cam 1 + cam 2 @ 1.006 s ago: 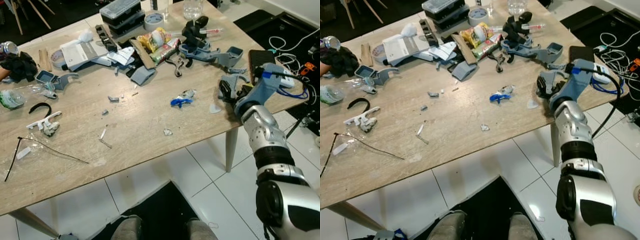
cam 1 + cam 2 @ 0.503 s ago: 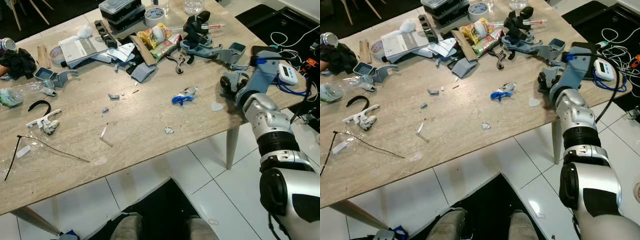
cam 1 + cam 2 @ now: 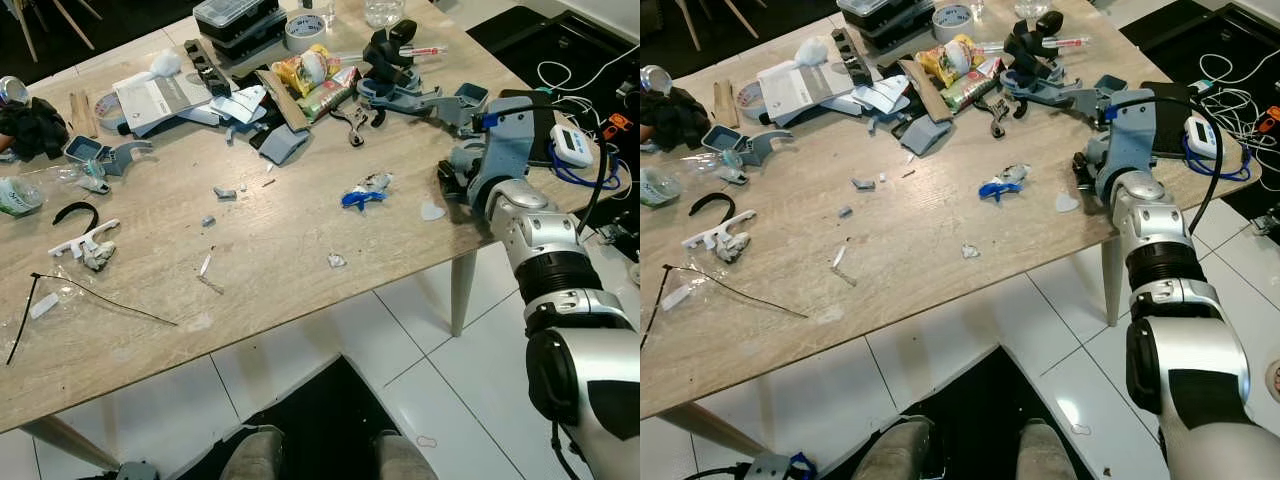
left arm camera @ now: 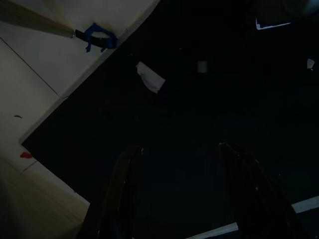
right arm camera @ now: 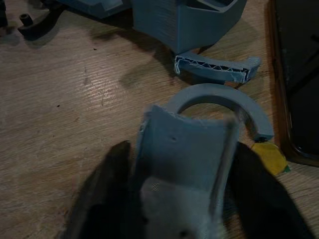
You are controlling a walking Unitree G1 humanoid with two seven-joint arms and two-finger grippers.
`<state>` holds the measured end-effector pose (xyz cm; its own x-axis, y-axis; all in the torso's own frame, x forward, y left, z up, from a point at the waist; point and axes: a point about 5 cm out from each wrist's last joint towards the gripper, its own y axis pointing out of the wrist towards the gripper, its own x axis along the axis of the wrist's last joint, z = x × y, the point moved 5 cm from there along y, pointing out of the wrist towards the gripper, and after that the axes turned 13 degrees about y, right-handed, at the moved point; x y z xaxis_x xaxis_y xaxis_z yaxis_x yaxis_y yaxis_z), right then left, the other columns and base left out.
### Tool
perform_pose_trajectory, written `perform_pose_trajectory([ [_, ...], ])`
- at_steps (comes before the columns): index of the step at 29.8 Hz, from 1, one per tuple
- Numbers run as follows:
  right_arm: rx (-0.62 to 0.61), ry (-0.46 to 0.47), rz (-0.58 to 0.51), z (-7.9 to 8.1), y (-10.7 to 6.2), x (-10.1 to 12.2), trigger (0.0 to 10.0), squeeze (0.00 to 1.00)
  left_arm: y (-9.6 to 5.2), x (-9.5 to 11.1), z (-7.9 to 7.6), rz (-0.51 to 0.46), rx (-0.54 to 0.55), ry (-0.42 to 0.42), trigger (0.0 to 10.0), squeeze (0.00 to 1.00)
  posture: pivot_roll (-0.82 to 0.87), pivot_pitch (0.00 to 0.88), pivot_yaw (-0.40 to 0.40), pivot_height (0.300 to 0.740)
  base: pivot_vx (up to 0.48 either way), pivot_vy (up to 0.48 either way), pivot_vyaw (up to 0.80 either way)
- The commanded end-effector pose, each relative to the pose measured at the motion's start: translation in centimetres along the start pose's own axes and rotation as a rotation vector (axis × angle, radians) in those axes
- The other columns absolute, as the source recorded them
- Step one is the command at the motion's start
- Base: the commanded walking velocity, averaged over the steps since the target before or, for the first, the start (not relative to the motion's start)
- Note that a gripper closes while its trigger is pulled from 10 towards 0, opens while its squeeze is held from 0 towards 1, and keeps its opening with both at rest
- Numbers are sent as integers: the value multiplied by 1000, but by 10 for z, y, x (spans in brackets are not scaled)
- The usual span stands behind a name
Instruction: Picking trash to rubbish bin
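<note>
A grey-blue plastic part [image 5: 185, 149], channel-shaped with a curved arm at its far end, sits clamped between the right gripper's [image 5: 179, 199] black fingers [image 5: 107, 194]. It hangs just above the wooden table [image 3: 270, 240] near the right edge.

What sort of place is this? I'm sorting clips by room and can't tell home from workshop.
Probably a room in a home used as a hobby workspace: a wooden table on white tiled floor, strewn with grey-blue printed plastic parts, tape rolls and snack wrappers.
</note>
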<state>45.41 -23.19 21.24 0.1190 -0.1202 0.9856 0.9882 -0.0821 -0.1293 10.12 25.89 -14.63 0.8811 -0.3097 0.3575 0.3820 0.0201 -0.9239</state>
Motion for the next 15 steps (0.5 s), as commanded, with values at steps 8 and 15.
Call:
perform_pose_trajectory([
  [8, -12, 41, -29, -3, 0, 3, 0, 0, -1, -8, 0, 33, 3, -6, 10000, 0, 8, 201, 106, 740, 0, 0, 0],
  [15, 290, 337, -267, 44, -13, 50, 10000, 0, 1, -1, -1, 19, 13, -25, 10000, 0, 3, 155, 91, 740, 0, 0, 0],
])
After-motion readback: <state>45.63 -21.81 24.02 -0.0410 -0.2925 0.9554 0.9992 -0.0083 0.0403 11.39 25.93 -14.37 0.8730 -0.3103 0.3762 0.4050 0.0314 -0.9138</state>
